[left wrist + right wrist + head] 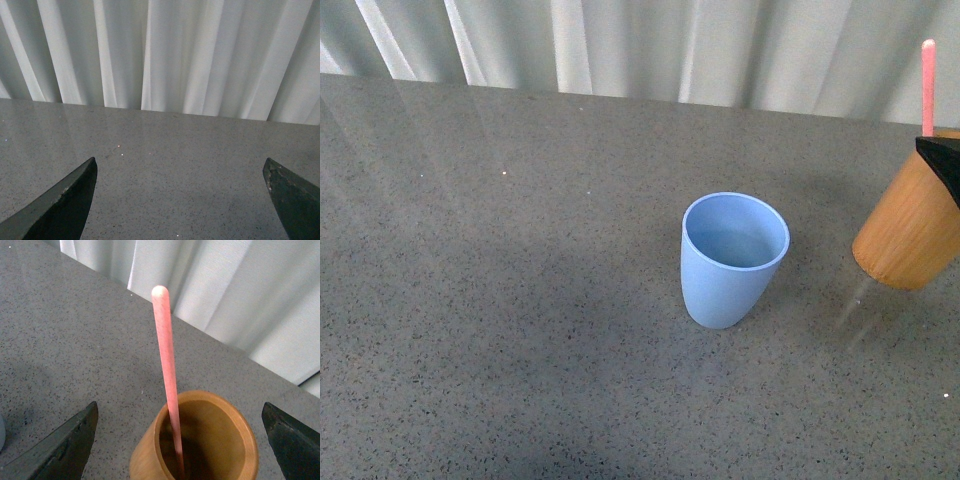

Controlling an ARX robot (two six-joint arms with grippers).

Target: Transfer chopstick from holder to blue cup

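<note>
Chopstick (167,375) leans in the holder (910,235), and we see our right gripper (179,405) spread wide either side of it. Our left gripper (180,169) gapes wide above the table (60,125); the blue cup (730,268) stands near the holder.

Left end effector (180,160) (fingers (65,205) wide apart) over speckled grey table (175,150), curtain (165,50) beyond.

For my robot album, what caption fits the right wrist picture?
Open right gripper at the holder, with the pink chopstick standing inside.
</note>
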